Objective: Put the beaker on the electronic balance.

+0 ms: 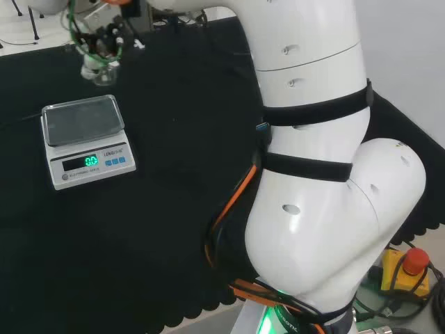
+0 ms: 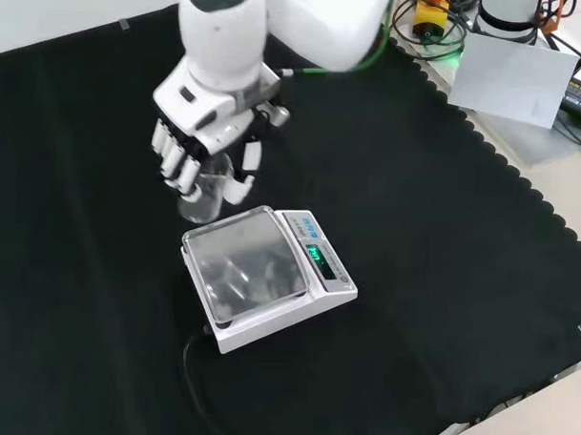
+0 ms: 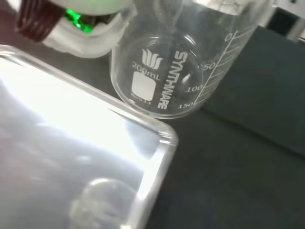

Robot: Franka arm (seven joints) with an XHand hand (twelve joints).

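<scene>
Beside balance (image 2: 269,279), hand (image 2: 202,143) curled round clear beaker (image 2: 203,195), rim hidden.

In the front view we are seeing the robot hand (image 2: 200,143) covering the upper part of the beaker (image 2: 201,197), so we cannot make out its rim. In the head view we are finding the glass too small and faint to judge whether it is touching the table (image 1: 174,229). In the wrist view the picture's edge is cutting off the beaker's mouth and most of the electronic balance (image 3: 71,157), and a blurred white part is showing beside the beaker.
</scene>
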